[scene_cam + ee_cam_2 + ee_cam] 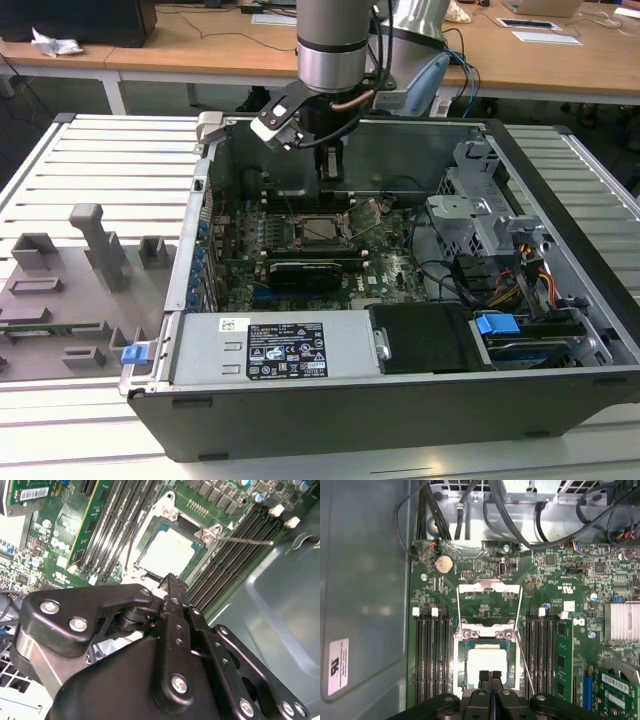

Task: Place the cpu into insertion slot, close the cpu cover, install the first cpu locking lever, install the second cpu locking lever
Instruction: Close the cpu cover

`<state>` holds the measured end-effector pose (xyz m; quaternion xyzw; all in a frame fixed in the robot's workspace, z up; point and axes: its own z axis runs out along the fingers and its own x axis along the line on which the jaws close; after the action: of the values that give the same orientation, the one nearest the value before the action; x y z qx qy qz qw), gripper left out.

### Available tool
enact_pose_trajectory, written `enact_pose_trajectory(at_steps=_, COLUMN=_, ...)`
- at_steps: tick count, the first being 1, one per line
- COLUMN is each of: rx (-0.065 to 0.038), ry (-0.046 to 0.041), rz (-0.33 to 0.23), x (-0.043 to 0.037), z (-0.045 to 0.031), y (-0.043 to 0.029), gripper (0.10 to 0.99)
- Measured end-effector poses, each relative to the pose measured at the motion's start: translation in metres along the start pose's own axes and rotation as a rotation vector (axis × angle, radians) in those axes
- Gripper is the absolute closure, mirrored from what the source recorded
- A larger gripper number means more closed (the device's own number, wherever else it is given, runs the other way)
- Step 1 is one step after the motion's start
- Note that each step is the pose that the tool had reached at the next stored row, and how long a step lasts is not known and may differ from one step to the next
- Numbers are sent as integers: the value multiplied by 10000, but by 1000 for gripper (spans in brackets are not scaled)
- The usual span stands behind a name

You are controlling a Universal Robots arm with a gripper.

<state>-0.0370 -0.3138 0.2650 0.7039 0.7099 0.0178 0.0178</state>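
Note:
The cpu (pixel 487 664) lies flat in the insertion slot (pixel 460 656), its pale metal face up; it also shows in the second wrist view (pixel 167 552). The cpu cover (pixel 490 584) is swung open and lies back on the board beyond the slot. A thin wire locking lever (pixel 525 665) stands loose beside the slot, also seen in the second wrist view (pixel 245 541). My gripper (pixel 490 676) hovers shut over the near edge of the cpu, holding nothing. In the exterior view the gripper (pixel 331 170) hangs above the slot (pixel 322 230).
The open computer case (pixel 300 415) surrounds the motherboard (pixel 400 275). Long black memory slots (pixel 430 655) flank the socket on both sides. Cables (pixel 520 525) run across the board's far end. A drive cage (pixel 480 215) and power supply (pixel 270 345) stand inside the case.

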Motion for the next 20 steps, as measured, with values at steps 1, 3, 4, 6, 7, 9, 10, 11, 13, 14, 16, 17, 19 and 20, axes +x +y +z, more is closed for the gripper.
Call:
enact_pose_trajectory(at_steps=1, rx=0, ry=-1, rz=0, x=0, z=1, y=14, gripper=980)
enact_pose_trajectory(at_steps=3, rx=0, ry=1, rz=-1, x=-1, z=2, y=43, gripper=980)
enact_pose_trajectory(at_steps=4, rx=0, ry=0, rz=-2, x=-1, z=3, y=68, gripper=980)
enact_pose_trajectory(at_steps=6, rx=0, ry=0, rz=-1, x=-1, z=5, y=106, gripper=980)
enact_pose_trajectory(at_steps=7, rx=0, ry=0, rz=0, x=-1, z=6, y=122, gripper=980)
enact_pose_trajectory(at_steps=9, rx=-1, ry=1, rz=-2, x=-1, z=9, y=173, gripper=980)
enact_pose_trajectory(at_steps=10, rx=0, ry=1, rz=0, x=-2, z=10, y=190, gripper=980)
enact_pose_trajectory(at_steps=11, rx=0, ry=1, rz=-1, x=-2, z=10, y=199, gripper=980)
enact_pose_trajectory(at_steps=13, rx=0, ry=0, rz=0, x=-2, z=11, y=216, gripper=980)
enact_pose_trajectory(at_steps=14, rx=-1, ry=1, rz=0, x=-2, z=12, y=224, gripper=980)
enact_pose_trajectory(at_steps=16, rx=0, ry=1, rz=-1, x=-2, z=13, y=256, gripper=980)
enact_pose_trajectory(at_steps=17, rx=-1, ry=1, rz=-1, x=-2, z=13, y=262, gripper=980)
enact_pose_trajectory(at_steps=19, rx=0, ry=0, rz=0, x=-2, z=14, y=279, gripper=980)
enact_pose_trajectory(at_steps=20, rx=-1, ry=1, rz=0, x=-2, z=15, y=287, gripper=980)
